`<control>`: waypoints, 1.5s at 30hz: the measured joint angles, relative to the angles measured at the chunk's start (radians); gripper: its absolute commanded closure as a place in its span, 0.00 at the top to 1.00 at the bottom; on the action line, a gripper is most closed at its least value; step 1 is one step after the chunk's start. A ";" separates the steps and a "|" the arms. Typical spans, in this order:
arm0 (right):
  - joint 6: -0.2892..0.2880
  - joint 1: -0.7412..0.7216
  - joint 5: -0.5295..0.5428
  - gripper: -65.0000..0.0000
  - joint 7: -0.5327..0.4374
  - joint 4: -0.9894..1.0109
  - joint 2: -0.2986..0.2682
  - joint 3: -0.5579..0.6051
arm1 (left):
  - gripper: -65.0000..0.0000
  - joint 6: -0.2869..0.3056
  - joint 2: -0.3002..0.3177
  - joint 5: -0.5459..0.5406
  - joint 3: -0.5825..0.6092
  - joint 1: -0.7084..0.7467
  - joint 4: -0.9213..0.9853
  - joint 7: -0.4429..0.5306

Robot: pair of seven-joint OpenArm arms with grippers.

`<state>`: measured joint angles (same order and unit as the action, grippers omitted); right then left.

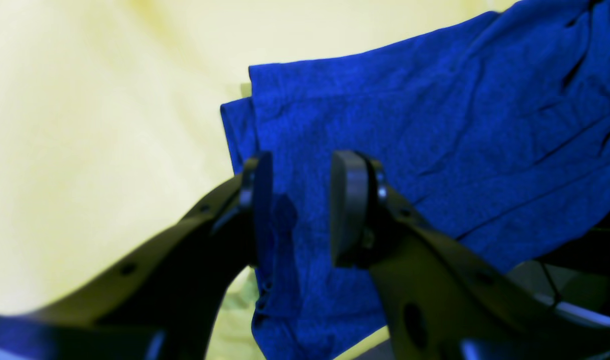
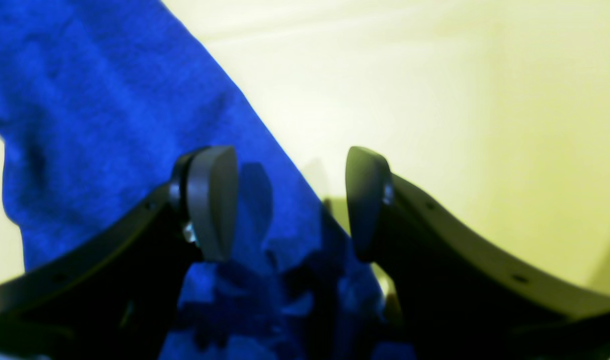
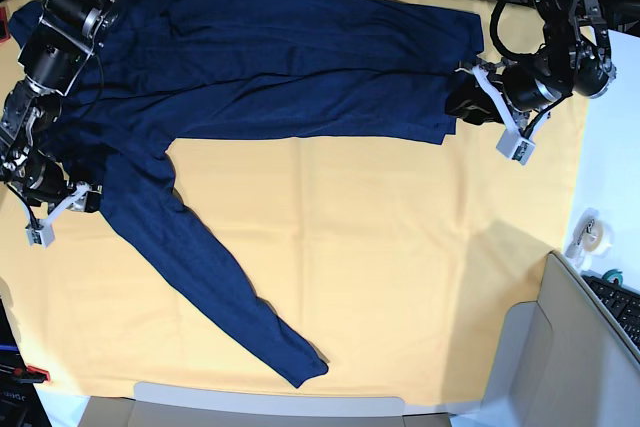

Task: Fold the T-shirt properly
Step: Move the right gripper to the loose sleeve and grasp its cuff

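i see a yellow-orange cloth (image 3: 400,247) covering the table, cables behind it. t-shirt (image 3: 280,57) spread across the cloth's far half, one sleeve trailing toward the near edge. left gripper (image 1: 299,210) jaws apart, hem between them, not clamped. right gripper (image 2: 289,205) released, straddling the shirt's edge.

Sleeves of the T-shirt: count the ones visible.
1 clearly visible: a long sleeve of the T-shirt runs diagonally toward the table's near edge. The other may be folded under the body, hidden.
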<state>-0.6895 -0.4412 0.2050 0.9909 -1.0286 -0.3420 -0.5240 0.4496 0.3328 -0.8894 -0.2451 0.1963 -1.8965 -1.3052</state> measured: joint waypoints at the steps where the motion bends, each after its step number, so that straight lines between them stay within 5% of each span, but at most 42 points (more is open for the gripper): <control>1: 0.000 -0.009 -0.022 0.53 -0.007 0.015 0.008 0.000 | 0.30 0.000 0.000 -0.001 0.000 0.000 0.000 0.000; 9: 0.002 -0.023 -0.029 0.53 -0.163 0.146 -0.006 0.001 | 0.30 0.000 0.000 0.000 -0.005 0.000 0.000 0.000; 18: 0.004 -0.026 -0.034 0.52 -0.180 0.152 0.010 0.037 | 0.30 0.000 0.000 0.000 -0.005 0.000 0.000 0.000; 21: 0.004 -0.030 -0.035 0.41 -0.186 0.149 0.019 0.110 | 0.30 0.000 0.000 0.000 -0.005 0.000 0.000 0.000; 27: 0.005 -0.030 -0.023 0.04 -0.199 0.149 0.043 0.130 | 0.30 0.000 0.000 0.000 -0.005 0.000 0.000 0.000; 33: 0.005 -0.030 -0.019 0.00 -0.198 0.144 0.047 0.131 | 0.30 0.000 0.000 0.000 -0.005 0.000 0.000 0.000; 38: 0.001 0.054 -0.038 0.00 -0.024 -0.076 0.069 0.132 | 0.30 0.000 0.000 -0.001 -0.005 -0.002 0.000 0.000; 45: 0.000 0.302 -0.048 0.00 0.190 -0.662 0.120 0.133 | 0.30 0.000 -0.001 -0.005 -0.005 -0.002 0.000 0.005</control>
<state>-0.6895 -0.1394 0.1570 1.1805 -1.6909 -0.2218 -0.3908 0.4496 0.3317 -0.8940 -0.2501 0.1944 -1.8961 -1.3006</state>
